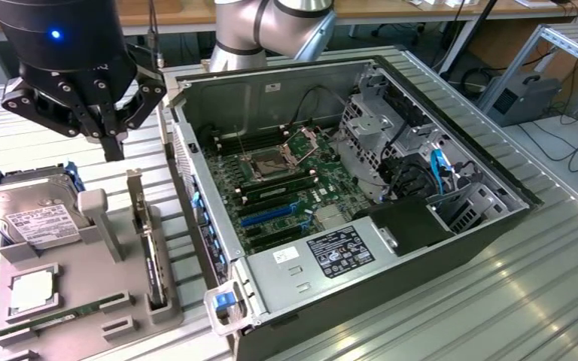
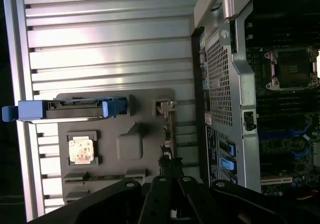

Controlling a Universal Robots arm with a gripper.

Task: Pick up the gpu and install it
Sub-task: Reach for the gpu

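The gpu (image 1: 147,244) stands on its edge in a slot of the grey holder tray (image 1: 88,338), just to the exterior view's left of the open computer case (image 1: 439,226). The wrist view has the gpu (image 2: 168,126) edge-on, with its silver bracket at the end farther from the fingers. My gripper (image 1: 114,150) hangs above the card, apart from it. Its black fingers are shut together with nothing between them. In the wrist view the gripper (image 2: 169,173) sits over the card's near end. Blue slots (image 1: 269,216) show on the motherboard inside the case.
On the tray, a silver hard drive (image 1: 28,218) in a blue caddy leans at the exterior view's left, with a processor chip (image 1: 30,289) and a green memory stick (image 1: 58,316) in front. The case wall (image 1: 204,218) rises right beside the tray. All rests on a ribbed metal table (image 1: 490,301).
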